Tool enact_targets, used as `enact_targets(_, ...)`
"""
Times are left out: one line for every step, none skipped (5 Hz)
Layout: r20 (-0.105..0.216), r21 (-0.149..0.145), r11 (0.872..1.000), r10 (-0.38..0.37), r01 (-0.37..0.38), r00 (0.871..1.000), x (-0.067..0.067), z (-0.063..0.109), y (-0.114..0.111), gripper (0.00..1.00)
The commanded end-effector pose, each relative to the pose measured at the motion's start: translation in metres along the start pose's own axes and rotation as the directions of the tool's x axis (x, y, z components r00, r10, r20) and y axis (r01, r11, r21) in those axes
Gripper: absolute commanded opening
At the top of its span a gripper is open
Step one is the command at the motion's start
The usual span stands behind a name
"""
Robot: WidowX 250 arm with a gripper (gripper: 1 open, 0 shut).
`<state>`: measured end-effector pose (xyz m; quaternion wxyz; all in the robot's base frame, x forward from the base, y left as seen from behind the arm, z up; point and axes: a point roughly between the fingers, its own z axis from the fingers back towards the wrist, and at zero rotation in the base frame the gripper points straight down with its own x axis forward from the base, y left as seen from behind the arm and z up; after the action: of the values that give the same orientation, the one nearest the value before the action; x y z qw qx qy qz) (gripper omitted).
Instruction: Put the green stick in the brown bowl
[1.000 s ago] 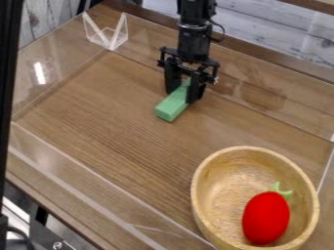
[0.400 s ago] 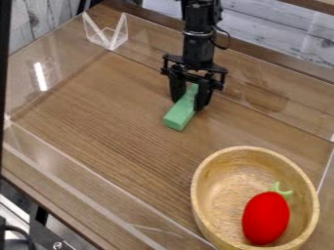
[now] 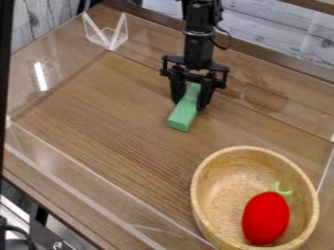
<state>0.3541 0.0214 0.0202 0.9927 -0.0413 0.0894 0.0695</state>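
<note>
The green stick is a light-green bar lying on the wooden tabletop, its near end toward the camera and its far end between the fingers of my black gripper. The gripper points almost straight down and is shut on that far end. The brown bowl, a round tan wooden bowl with a thick rim, sits at the lower right, well apart from the stick.
A red round fruit with a green stem lies inside the bowl. Clear plastic walls surround the table, with a small clear bracket at the back left. Wooden planks form the back wall.
The stick has swung with the gripper's roll: its near end moved to the right, so it lies more upright in the picture. The gripper stayed in place and shut.
</note>
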Motion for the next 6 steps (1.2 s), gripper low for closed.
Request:
enact_targets(0.019,0.02,0.997,-0.073,0.073,0.997,0.004,0.006,0.002,0.0)
enact_targets(0.014,0.037,0.991,-0.133,0.132,0.991,0.006,0.006,0.009,0.0)
enact_targets(0.01,0.045,0.988,-0.149,0.148,0.989,0.009,0.011,0.004,0.0)
enact_targets(0.009,0.047,0.986,-0.16,0.16,0.987,0.007,0.012,0.01,0.0)
enact_targets(0.009,0.046,0.987,-0.158,0.157,0.987,-0.002,0.02,0.005,0.0)
enact_targets(0.009,0.045,0.987,-0.155,0.155,0.988,-0.01,0.028,0.0,0.0)
